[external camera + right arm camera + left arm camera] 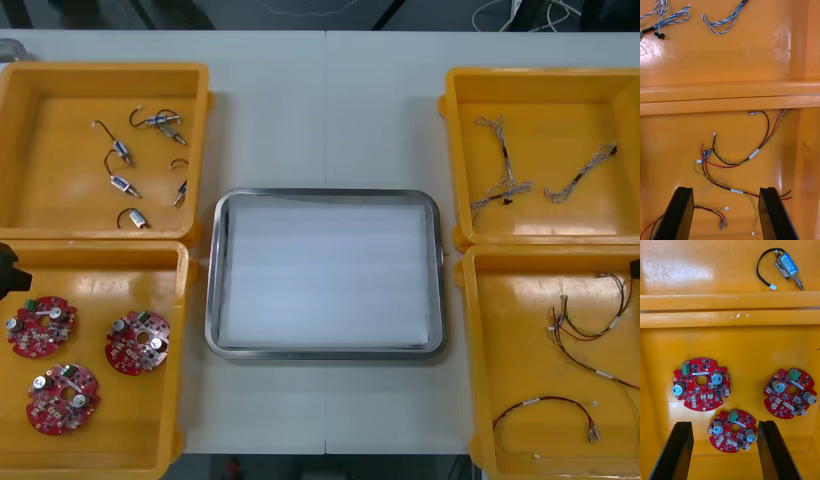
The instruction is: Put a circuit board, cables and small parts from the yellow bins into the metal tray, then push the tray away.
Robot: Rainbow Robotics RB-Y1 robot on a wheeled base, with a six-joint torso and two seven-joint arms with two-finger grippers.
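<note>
Hovering wide open and empty, my left hand [725,427] hangs above three boards [701,390] in their bin [752,348]. My right hand [726,189], equally open and empty, hangs over red-and-yellow cables [733,161]. The tray [212,275] mid-tabletop [325,120] looks bare, so I judge nothing done yet. I can read no writing.

The yellow bins [60,185] look like glossy plastic, pretty reflective. The metal tray [325,352] has a shiny polished rim and a dull white inside. The table [325,100] is smooth and matt.
</note>
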